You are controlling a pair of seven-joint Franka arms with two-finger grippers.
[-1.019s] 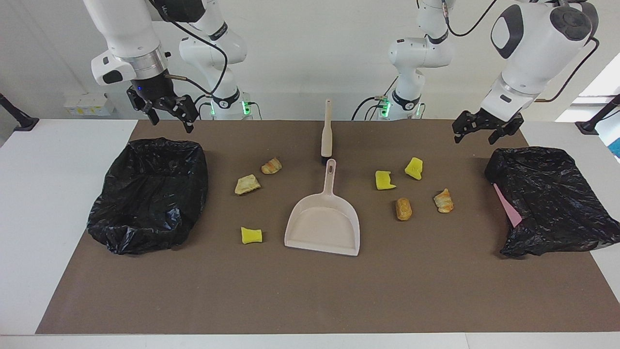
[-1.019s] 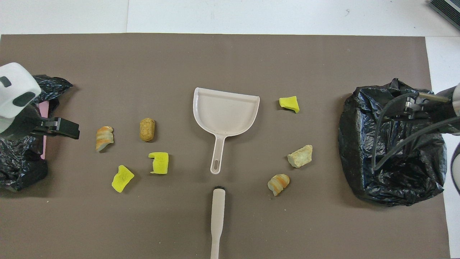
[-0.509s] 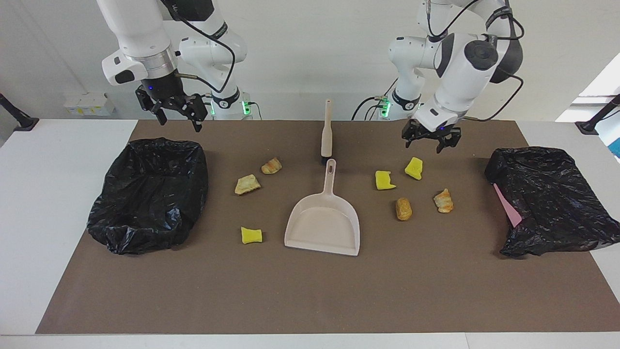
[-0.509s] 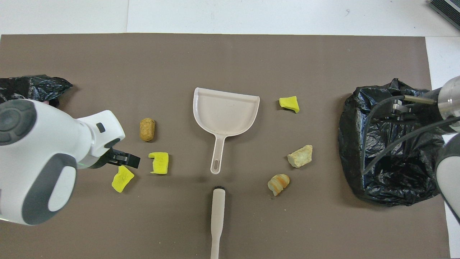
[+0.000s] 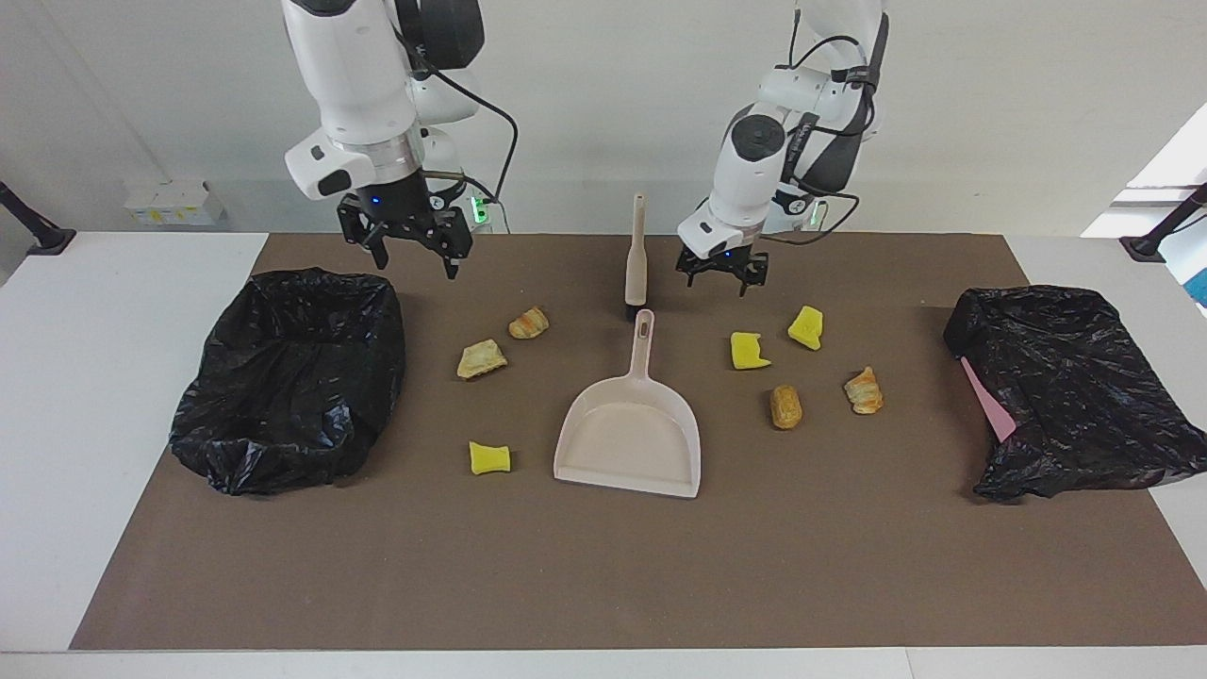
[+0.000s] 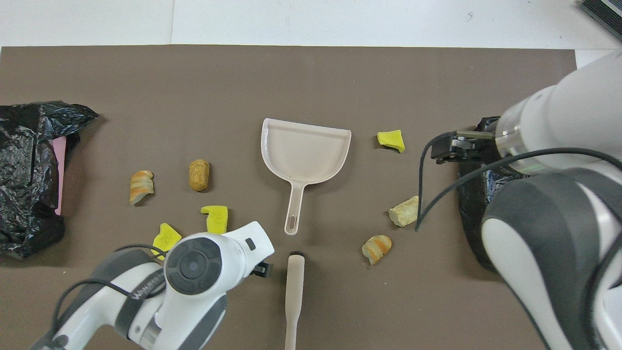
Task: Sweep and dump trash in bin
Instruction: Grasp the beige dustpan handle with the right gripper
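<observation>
Several bits of trash lie on the brown mat around a beige dustpan (image 5: pixel 630 436): yellow sponge chunks (image 5: pixel 750 350) (image 5: pixel 489 457) and bread-like lumps (image 5: pixel 785 405) (image 5: pixel 481 358). The beige brush (image 5: pixel 636 253) lies nearer to the robots than the dustpan, end to end with its handle. My left gripper (image 5: pixel 721 280) hangs open and holds nothing, just above the mat beside the brush, toward the left arm's end. Over the mat between the brush and a black-bagged bin (image 5: pixel 292 377), my right gripper (image 5: pixel 412 259) is open too. From overhead the left arm covers most of its gripper.
A second black-bagged bin (image 5: pixel 1075 387) with a pink edge showing sits at the left arm's end of the table. White table (image 5: pixel 113 396) borders the mat at both ends. In the overhead view the right arm hides much of the bin (image 6: pixel 474 194) at its end.
Both arms have swung in from over their bins toward the table's middle. The left gripper now hangs beside the brush. Nothing on the mat has moved.
</observation>
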